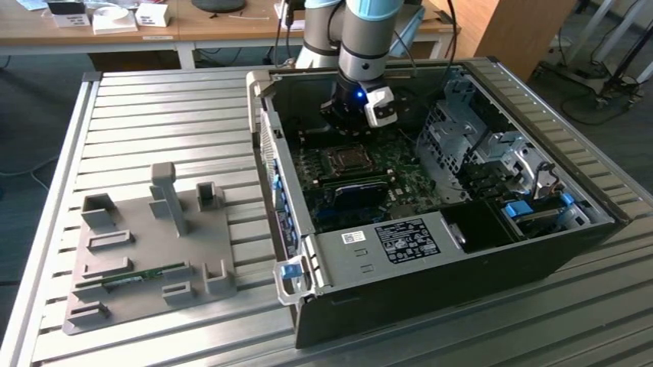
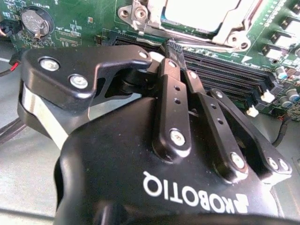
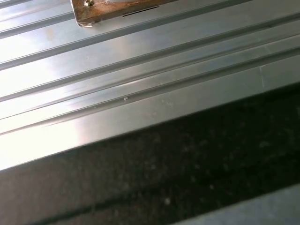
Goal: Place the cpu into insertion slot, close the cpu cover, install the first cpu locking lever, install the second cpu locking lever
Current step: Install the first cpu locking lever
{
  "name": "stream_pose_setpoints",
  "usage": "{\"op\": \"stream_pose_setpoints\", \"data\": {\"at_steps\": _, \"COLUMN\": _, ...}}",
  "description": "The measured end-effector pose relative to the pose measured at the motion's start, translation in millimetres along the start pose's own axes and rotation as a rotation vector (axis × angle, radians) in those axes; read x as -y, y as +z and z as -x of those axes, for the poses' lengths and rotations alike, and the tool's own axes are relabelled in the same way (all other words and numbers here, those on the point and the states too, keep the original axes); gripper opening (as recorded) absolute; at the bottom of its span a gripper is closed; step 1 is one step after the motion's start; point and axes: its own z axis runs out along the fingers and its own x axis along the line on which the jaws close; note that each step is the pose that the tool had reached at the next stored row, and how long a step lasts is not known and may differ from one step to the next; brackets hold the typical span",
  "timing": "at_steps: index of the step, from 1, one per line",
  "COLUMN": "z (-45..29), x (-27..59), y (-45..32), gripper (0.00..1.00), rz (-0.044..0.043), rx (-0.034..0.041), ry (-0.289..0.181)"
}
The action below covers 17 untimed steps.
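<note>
My gripper (image 1: 345, 126) hangs inside the open computer case, just behind the insertion slot (image 1: 347, 162) on the green board. In the second wrist view its black fingers (image 2: 174, 89) meet at their tips, so the gripper (image 2: 171, 48) is shut with nothing visible between them. The tips sit over the long black memory slots, a short way from the socket. There the shiny cpu cover (image 2: 229, 35) lies flat as a metal frame around a pale silver square, the cpu (image 2: 197, 9). I cannot tell how the locking levers stand.
Long black memory slots (image 2: 225, 70) run beside the socket, with a coin battery (image 2: 36, 21) nearby. Drive cages (image 1: 479, 145) and a labelled box (image 1: 403, 241) fill the case's other side. A grey fixture plate (image 1: 143, 245) lies on the ribbed metal table (image 3: 140, 61).
</note>
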Motion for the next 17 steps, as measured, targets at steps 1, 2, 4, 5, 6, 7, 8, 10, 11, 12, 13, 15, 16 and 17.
{"op": "stream_pose_setpoints", "data": {"at_steps": 1, "z": 0.0, "x": 0.0, "y": 0.0, "gripper": 0.11, "rz": 0.0000, "rx": 0.0000, "ry": 0.000}}
{"op": "stream_pose_setpoints", "data": {"at_steps": 2, "z": 0.0, "x": 0.0, "y": -0.1, "gripper": 0.11, "rz": 0.0001, "rx": 0.0001, "ry": 0.000}}
{"op": "stream_pose_setpoints", "data": {"at_steps": 4, "z": 0.0, "x": -0.2, "y": -1.1, "gripper": 0.11, "rz": 0.0000, "rx": 0.0000, "ry": 0.000}}
{"op": "stream_pose_setpoints", "data": {"at_steps": 5, "z": 0.1, "x": -0.4, "y": -1.8, "gripper": 0.11, "rz": 0.0000, "rx": 0.0001, "ry": 0.000}}
{"op": "stream_pose_setpoints", "data": {"at_steps": 6, "z": 0.1, "x": -0.5, "y": -2.7, "gripper": 0.11, "rz": 0.0001, "rx": 0.0001, "ry": 0.000}}
{"op": "stream_pose_setpoints", "data": {"at_steps": 7, "z": 0.1, "x": -0.7, "y": -3.5, "gripper": 0.11, "rz": 0.0001, "rx": 0.0001, "ry": 0.000}}
{"op": "stream_pose_setpoints", "data": {"at_steps": 8, "z": 0.1, "x": -0.9, "y": -4.2, "gripper": 0.11, "rz": 0.0001, "rx": 0.0001, "ry": 0.000}}
{"op": "stream_pose_setpoints", "data": {"at_steps": 10, "z": 0.1, "x": -0.9, "y": -4.4, "gripper": 0.11, "rz": 0.0003, "rx": 0.0001, "ry": 0.000}}
{"op": "stream_pose_setpoints", "data": {"at_steps": 11, "z": 0.1, "x": -0.9, "y": -4.4, "gripper": 0.11, "rz": 0.0003, "rx": 0.0001, "ry": 0.000}}
{"op": "stream_pose_setpoints", "data": {"at_steps": 12, "z": 0.1, "x": -0.9, "y": -4.5, "gripper": 0.11, "rz": -0.0001, "rx": 0.0002, "ry": 0.000}}
{"op": "stream_pose_setpoints", "data": {"at_steps": 13, "z": 0.1, "x": -0.9, "y": -4.3, "gripper": 0.11, "rz": -0.0014, "rx": 0.0005, "ry": 0.000}}
{"op": "stream_pose_setpoints", "data": {"at_steps": 15, "z": 0.0, "x": -0.8, "y": -3.7, "gripper": 0.11, "rz": -0.0067, "rx": 0.0020, "ry": 0.000}}
{"op": "stream_pose_setpoints", "data": {"at_steps": 16, "z": 0.1, "x": -0.8, "y": -3.3, "gripper": 0.11, "rz": -0.0109, "rx": 0.0033, "ry": -0.001}}
{"op": "stream_pose_setpoints", "data": {"at_steps": 17, "z": 0.1, "x": -0.7, "y": -2.9, "gripper": 0.11, "rz": -0.0149, "rx": 0.0046, "ry": -0.001}}
